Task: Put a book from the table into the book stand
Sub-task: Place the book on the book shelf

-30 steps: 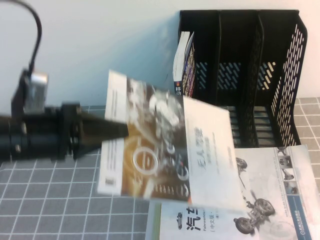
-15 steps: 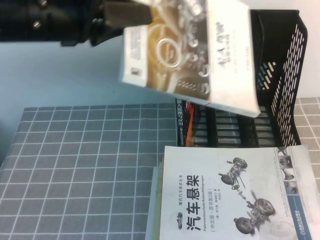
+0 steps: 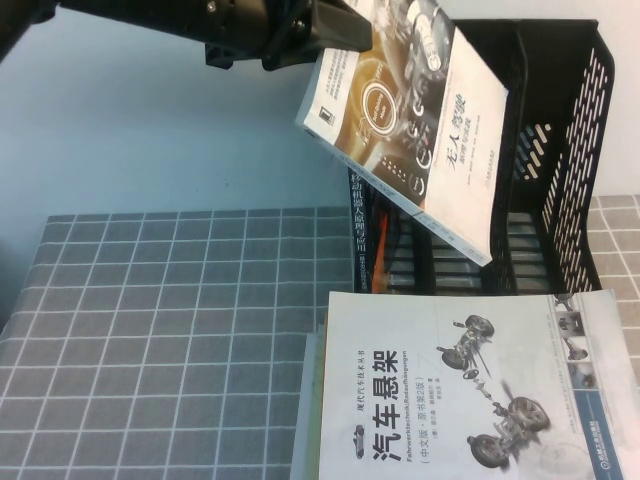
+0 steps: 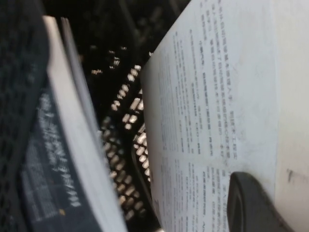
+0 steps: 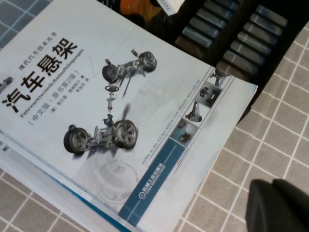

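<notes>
My left gripper (image 3: 342,32) is at the top of the high view, shut on the upper corner of a brown-and-white book (image 3: 420,125). The book hangs tilted in the air in front of the black book stand (image 3: 565,150), over its left and middle compartments. In the left wrist view one finger (image 4: 251,205) presses on the book's white printed back cover (image 4: 217,96). Another book (image 3: 360,235) stands in the stand's left compartment, also in the left wrist view (image 4: 67,159). My right gripper (image 5: 280,208) is shut and empty, high over the tiled mat beside the stack.
A stack of books with a white car-suspension cover (image 3: 460,390) lies flat at the front right, just before the stand; it also shows in the right wrist view (image 5: 111,106). The grey gridded mat (image 3: 170,340) covers the table's left part.
My left gripper has carried the book up and to the right, from mid-height at the left to in front of the stand. In the last half second the book tilted more steeply.
</notes>
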